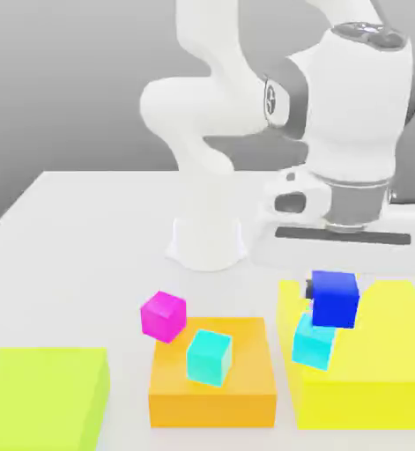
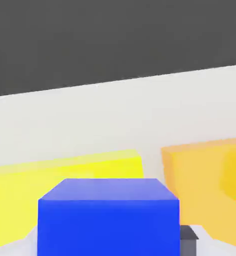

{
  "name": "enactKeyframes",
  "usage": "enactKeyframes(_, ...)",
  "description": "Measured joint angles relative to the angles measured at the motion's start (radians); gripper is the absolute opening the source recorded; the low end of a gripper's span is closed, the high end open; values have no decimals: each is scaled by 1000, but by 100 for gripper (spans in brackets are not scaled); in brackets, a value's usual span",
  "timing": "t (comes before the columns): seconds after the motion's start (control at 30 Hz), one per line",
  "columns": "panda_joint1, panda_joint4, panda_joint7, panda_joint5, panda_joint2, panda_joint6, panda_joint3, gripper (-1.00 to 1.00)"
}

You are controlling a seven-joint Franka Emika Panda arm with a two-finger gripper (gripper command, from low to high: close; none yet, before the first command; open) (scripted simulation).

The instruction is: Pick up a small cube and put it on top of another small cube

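A pale grey table stands before a plain grey wall. The gripper, jaws closed on the royal-blue cube, holds it above a cyan cube on the yellow block near the table's front edge

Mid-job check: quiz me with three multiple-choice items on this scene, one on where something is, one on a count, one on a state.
1. Where does the cyan cube nearer the magenta cube sit?
A. On the orange block
B. On the bare table
C. On the lime block

2. How many cyan cubes are there?
A. One
B. Two
C. Three

3. What is the state of the blue cube?
A. Lying on the table
B. Resting on the orange block
C. Gripped and lifted off the table

Answers:
1 A: that cyan cube rests on the orange block, beside the magenta cube.
2 B: a second cyan cube sits at the yellow block.
3 C: the blue cube sits in the gripper just above the second cyan cube, slightly tilted.
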Motion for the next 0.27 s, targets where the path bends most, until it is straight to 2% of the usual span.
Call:
enactKeyframes(0.13, -1, -47, 7, -35, 86, 130, 4, -100)
enactKeyframes(0.17, 0, -54, 13, -43, 107, 158, 4, 100)
enactKeyframes(0.27, 0, -54, 13, -43, 107, 158, 4, 100)
